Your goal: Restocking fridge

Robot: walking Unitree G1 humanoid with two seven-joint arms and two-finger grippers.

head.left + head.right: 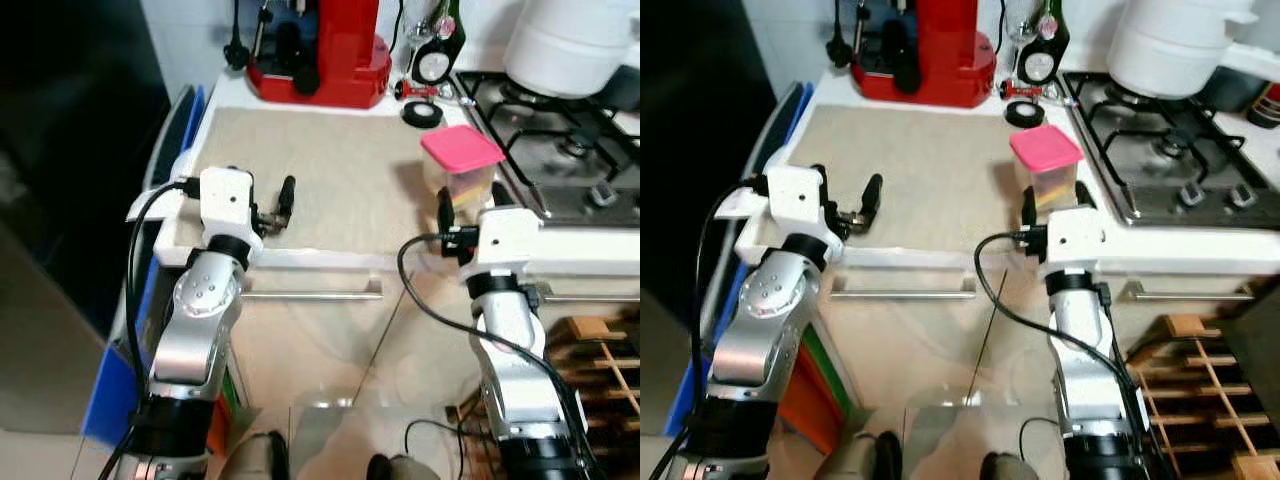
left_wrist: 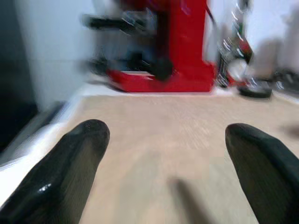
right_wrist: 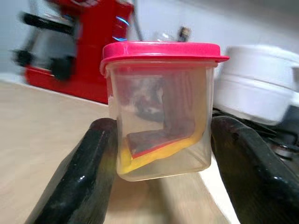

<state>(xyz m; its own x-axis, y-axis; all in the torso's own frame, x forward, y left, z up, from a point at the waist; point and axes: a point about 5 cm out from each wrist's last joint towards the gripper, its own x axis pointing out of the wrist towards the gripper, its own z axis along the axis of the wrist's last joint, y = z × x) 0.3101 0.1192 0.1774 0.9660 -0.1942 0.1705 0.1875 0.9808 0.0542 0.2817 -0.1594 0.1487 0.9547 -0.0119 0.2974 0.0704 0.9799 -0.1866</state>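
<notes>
A clear container with a pink lid (image 1: 462,160) is held up off the beige mat near the counter's right front, beside the stove. Something red and yellow lies inside the container (image 3: 161,140). My right gripper (image 3: 161,135) reaches in from the counter's front edge, one black finger (image 3: 93,158) pressed against each side wall, shut on it. My left gripper (image 1: 262,195) hovers open over the mat's left front with nothing between its fingers (image 2: 79,158).
A red coffee machine (image 1: 325,50) stands at the back of the counter (image 1: 300,260). Beside it are a tape roll (image 1: 423,114) and a bottle with a round white label. A gas hob (image 1: 560,140) with a white pot (image 1: 570,40) is on the right. A wooden rack (image 1: 600,350) sits low right.
</notes>
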